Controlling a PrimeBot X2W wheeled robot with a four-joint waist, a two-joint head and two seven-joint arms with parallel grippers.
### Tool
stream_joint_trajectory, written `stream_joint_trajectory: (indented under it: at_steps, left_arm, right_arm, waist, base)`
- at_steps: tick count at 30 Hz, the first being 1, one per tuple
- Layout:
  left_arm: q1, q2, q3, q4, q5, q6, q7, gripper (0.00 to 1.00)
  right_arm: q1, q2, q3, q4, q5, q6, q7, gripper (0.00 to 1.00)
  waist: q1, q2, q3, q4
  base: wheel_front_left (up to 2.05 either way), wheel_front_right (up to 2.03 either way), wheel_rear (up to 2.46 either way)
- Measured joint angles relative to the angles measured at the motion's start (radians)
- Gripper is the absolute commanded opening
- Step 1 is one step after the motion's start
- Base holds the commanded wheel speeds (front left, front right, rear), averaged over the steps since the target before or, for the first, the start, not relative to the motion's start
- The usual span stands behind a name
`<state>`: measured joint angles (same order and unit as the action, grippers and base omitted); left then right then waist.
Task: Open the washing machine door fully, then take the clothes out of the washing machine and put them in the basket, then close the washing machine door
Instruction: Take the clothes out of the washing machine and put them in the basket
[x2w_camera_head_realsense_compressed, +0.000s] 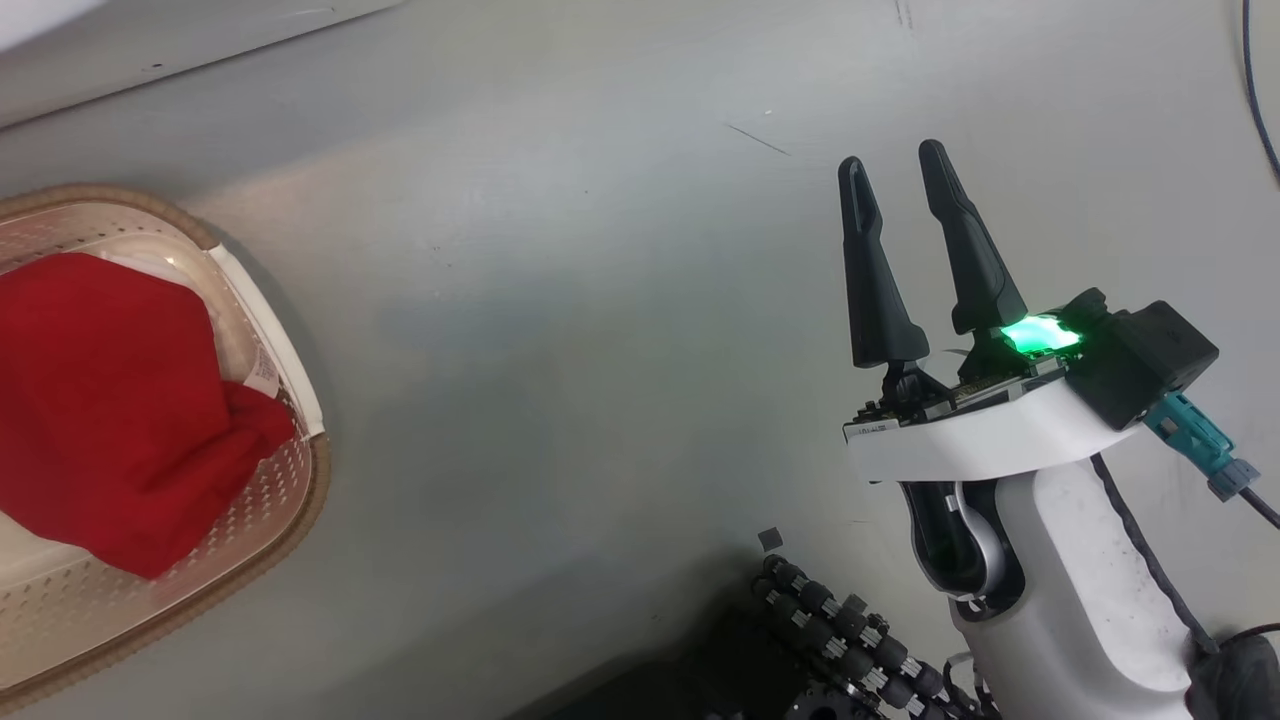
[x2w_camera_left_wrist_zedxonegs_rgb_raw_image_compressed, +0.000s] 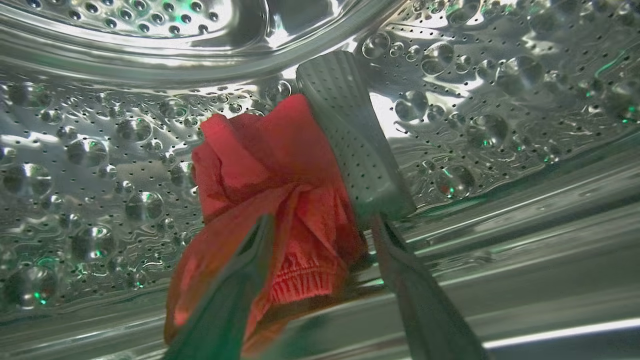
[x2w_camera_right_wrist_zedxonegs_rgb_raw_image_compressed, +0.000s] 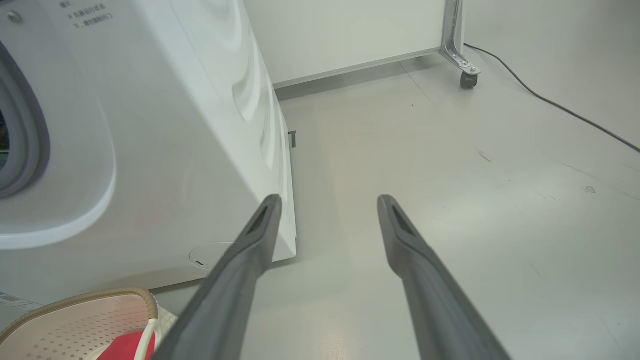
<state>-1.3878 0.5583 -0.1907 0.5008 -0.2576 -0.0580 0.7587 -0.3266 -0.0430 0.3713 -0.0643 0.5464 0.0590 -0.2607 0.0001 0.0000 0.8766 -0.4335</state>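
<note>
Inside the steel drum (x2w_camera_left_wrist_zedxonegs_rgb_raw_image_compressed: 75, 175) of the washing machine (x2w_camera_right_wrist_zedxonegs_rgb_raw_image_compressed: 175, 150), my left gripper (x2w_camera_left_wrist_zedxonegs_rgb_raw_image_compressed: 320, 225) is open, its fingers on either side of a crumpled red garment (x2w_camera_left_wrist_zedxonegs_rgb_raw_image_compressed: 270, 165) of the clothes. The garment leans on a grey drum paddle (x2w_camera_left_wrist_zedxonegs_rgb_raw_image_compressed: 350, 140), and part of it drapes by the left finger (x2w_camera_left_wrist_zedxonegs_rgb_raw_image_compressed: 235, 290). More red clothes (x2w_camera_head_realsense_compressed: 100, 400) lie in the cream basket (x2w_camera_head_realsense_compressed: 310, 470) on the floor in front of the machine; the basket (x2w_camera_right_wrist_zedxonegs_rgb_raw_image_compressed: 100, 295) also appears in the right wrist view. My right gripper (x2w_camera_head_realsense_compressed: 893, 160) hangs open and empty over bare floor, right of the basket. The washing machine door is out of view.
The machine's white lower edge (x2w_camera_head_realsense_compressed: 150, 50) runs along the top left. A round flap (x2w_camera_right_wrist_zedxonegs_rgb_raw_image_compressed: 210, 255) sits low on its front. A caster of a metal frame (x2w_camera_right_wrist_zedxonegs_rgb_raw_image_compressed: 467, 80) and a black cable (x2w_camera_right_wrist_zedxonegs_rgb_raw_image_compressed: 575, 112) lie on the grey floor behind. My dark base (x2w_camera_head_realsense_compressed: 830, 640) is below.
</note>
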Motion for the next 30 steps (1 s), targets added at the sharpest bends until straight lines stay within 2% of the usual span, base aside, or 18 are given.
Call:
stream_joint_trajectory:
  at_steps: [4,9,17,27,29,30]
  left_arm:
    - [-0.043,0.034,0.003,-0.002,0.021,0.009,0.028,1.00]
    - [-0.065,0.043,-0.003,-0.007,0.049,0.011,0.052,1.00]
    - [-0.078,0.079,-0.001,0.008,0.074,0.041,0.082,1.00]
    - [-0.089,0.082,-0.005,0.028,0.092,0.075,0.165,1.00]
    - [-0.090,0.082,-0.008,0.029,0.093,0.077,0.176,0.89]
    - [-0.091,0.081,-0.009,0.030,0.093,0.080,0.188,0.68]
  right_arm:
    - [-0.011,0.001,0.006,0.000,0.008,0.000,0.000,1.00]
    - [-0.022,0.001,0.014,0.000,0.019,0.000,0.000,1.00]
    - [-0.039,0.002,0.022,0.006,0.027,0.000,0.000,1.00]
    - [-0.051,0.002,0.023,0.015,0.034,0.001,0.000,1.00]
    - [-0.054,0.002,0.023,0.016,0.034,0.001,0.000,1.00]
    - [-0.054,0.002,0.023,0.017,0.034,0.001,0.000,1.00]
  waist:
    - [0.0000,0.0000,0.021,-0.015]
    - [0.0000,0.0000,0.044,-0.027]
    - [0.0000,0.0000,0.058,-0.043]
    - [-0.0001,0.0000,0.062,-0.051]
    - [-0.0001,0.0000,0.063,-0.052]
    - [0.0000,0.0000,0.063,-0.052]
  base:
    - [0.00,0.00,0.00]
    - [0.00,0.00,0.00]
    - [0.00,0.00,0.00]
    - [0.00,0.00,0.00]
    - [0.00,0.00,0.00]
    - [0.00,0.00,0.00]
